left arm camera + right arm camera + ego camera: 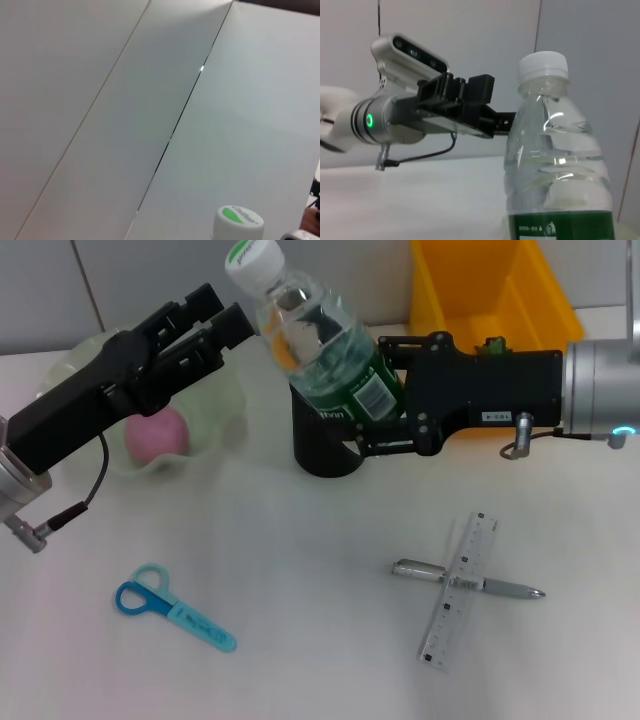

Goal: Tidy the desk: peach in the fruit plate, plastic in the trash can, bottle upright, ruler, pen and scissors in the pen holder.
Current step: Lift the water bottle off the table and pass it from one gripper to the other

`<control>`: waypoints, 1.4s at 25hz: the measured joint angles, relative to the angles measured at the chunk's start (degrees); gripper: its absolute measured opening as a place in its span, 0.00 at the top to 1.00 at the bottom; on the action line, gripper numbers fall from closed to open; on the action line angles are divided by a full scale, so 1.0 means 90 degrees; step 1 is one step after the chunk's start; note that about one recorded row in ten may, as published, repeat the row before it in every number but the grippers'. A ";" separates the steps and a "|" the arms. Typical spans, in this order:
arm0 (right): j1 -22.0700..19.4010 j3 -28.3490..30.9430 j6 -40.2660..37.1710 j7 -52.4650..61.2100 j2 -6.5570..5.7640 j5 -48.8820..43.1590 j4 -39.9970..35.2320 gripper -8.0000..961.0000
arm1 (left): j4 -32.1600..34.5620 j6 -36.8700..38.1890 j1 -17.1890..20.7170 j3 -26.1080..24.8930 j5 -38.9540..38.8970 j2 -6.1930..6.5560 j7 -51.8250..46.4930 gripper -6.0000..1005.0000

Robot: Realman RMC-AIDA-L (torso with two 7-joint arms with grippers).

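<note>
The right end effector [385, 400] reaches in from the right side and is clenched on the bottle [320, 340], gripping it at the green label. The bottle is lifted off the tabletop [320, 660] and tilted, its white cap [252, 262] leaning toward the robot's left and the far wall. Its lower end hangs just over the holder [325, 445], which stands upright on the tabletop near the middle.

The left end effector [215, 320] hovers just left of the bottle's cap, above the plate [215, 405]; its fingers look spread with nothing between them. In the right wrist view the bottle [557, 150] fills the near side, and the left end effector [480, 100] is visible beyond it, close to the shoulder of the bottle but not touching.

The peach [157, 433] sits inside the plate, at the left rear of the tabletop. The can [490, 290] stands at the right rear, behind the right arm.

The scissors [172, 608] lie flat at the front left, handles pointing left, well apart from everything else. At the front right, the ruler [460, 590] lies across the pen [470, 582], the 2 touching and forming a cross.

The left wrist view shows mostly wall panels, with the cap [239, 222] at its edge.
</note>
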 joint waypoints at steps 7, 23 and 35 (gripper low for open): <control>0.0135 -0.0043 0.0055 -0.0092 0.0009 0.0160 0.0277 0.23 | -0.0192 0.0143 -0.0090 0.0002 -0.0157 -0.0016 0.0293 0.14; 0.0304 -0.0399 0.0179 -0.0236 0.0007 0.0513 0.0779 0.23 | -0.0514 0.0310 -0.0198 0.0002 -0.0458 -0.0031 0.0696 0.14; 0.0338 -0.0661 0.0385 -0.0241 0.0007 0.0615 0.0879 0.23 | -0.0799 0.0488 -0.0276 0.0002 -0.0519 -0.0030 0.1008 0.14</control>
